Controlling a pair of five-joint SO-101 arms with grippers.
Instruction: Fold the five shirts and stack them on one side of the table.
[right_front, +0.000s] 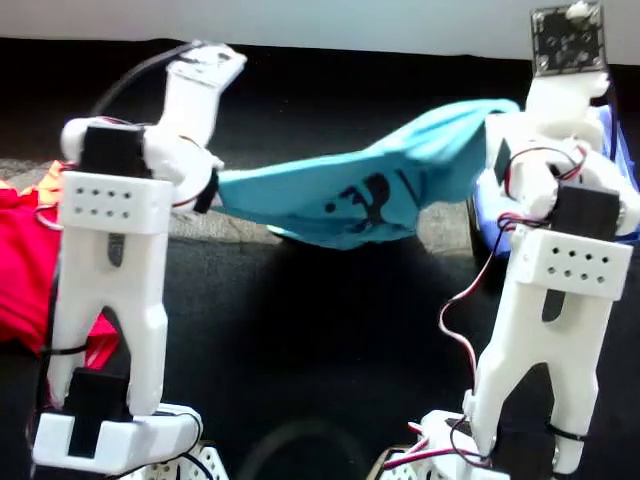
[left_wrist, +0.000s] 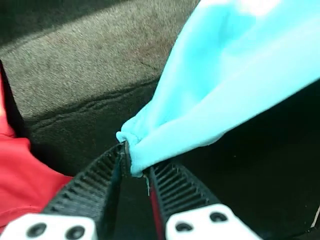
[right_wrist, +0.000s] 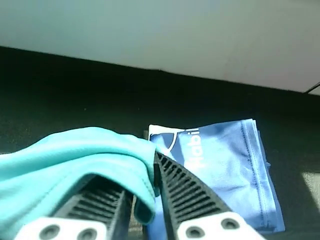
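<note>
Dark felt-like table top (right_front: 300, 340) crossed by a pale grey strip (right_front: 440, 228), with a white wall (right_wrist: 200, 35) along its 12 o'clock edge. In the high view the two white arms stand in the foreground at 7 and 5 o'clock and hide parts of the surface. The right arm covers most of a folded blue fabric shirt with white print (right_wrist: 225, 160), which lies flat at the 3 o'clock side. A crumpled red fabric shirt (right_front: 25, 260) lies in a heap at the 9 o'clock edge, partly behind the left arm. The light turquoise fabric shirt with a black print (right_front: 370, 185) hangs above the table near its centre. It is stretched like a sagging band from 9 toward 2 o'clock, the printed belly drooping lowest. The left gripper (left_wrist: 135, 160) is pinched tight on a bunched corner of this shirt. The right gripper (right_wrist: 145, 175) clamps the opposite end, with cloth draped over one ribbed black finger (right_wrist: 180, 185).
</note>
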